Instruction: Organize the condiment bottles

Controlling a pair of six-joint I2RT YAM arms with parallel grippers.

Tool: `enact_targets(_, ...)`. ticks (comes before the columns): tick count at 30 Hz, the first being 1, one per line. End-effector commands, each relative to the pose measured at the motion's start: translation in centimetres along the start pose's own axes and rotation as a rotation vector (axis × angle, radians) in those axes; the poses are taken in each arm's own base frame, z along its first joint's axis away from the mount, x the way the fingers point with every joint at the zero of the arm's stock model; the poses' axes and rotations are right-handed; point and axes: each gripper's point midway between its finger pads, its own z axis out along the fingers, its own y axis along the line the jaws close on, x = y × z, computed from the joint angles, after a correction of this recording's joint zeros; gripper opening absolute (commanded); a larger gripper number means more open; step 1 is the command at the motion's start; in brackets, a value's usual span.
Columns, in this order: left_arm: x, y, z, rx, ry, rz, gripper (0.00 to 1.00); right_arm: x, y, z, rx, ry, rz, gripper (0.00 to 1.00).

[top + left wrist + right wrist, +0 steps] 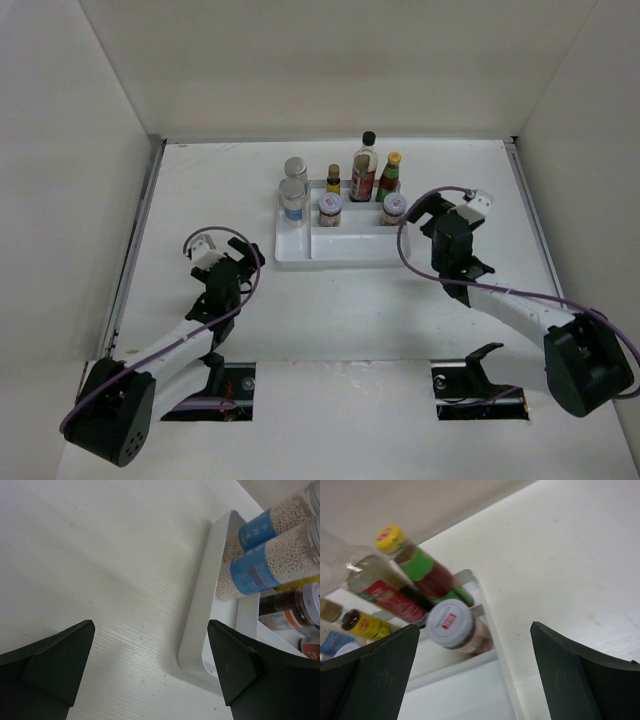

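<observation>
With the bottles [363, 172] standing along the far side of the tray [340, 252] and the left gripper [246, 256] and right gripper [424, 213] flanking it, both spread wide and empty, a careless swing could clip the tray and topple them.
</observation>
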Motion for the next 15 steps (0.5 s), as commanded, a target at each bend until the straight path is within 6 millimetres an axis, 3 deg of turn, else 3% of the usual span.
enact_targets(1, -2.6, -0.7, 0.3, -0.038, -0.045, -0.014, 1.00, -1.0, -3.3, -0.1, 0.089, -0.073, 0.213, 1.00)
enact_targets(4, -2.9, -0.6, 0.3, -0.063, -0.020, -0.008, 1.00, 0.4, -5.7, -0.8, 0.143, -0.050, 0.297, 1.00)
enact_targets(9, -3.6, -1.1, 0.2, -0.092, 0.035, 0.011, 1.00, 2.9, -7.8, -2.3, 0.175, 0.003, 0.371, 1.00)
enact_targets(12, -4.0, -1.9, 0.1, -0.089, 0.052, 0.022, 1.00, 2.8, -9.2, -2.6, 0.199, -0.021, 0.394, 1.00)
enact_targets(15, -4.3, -2.5, 0.0, -0.080, 0.053, 0.025, 1.00, 2.4, -9.2, -2.5, 0.195, -0.029, 0.414, 1.00)
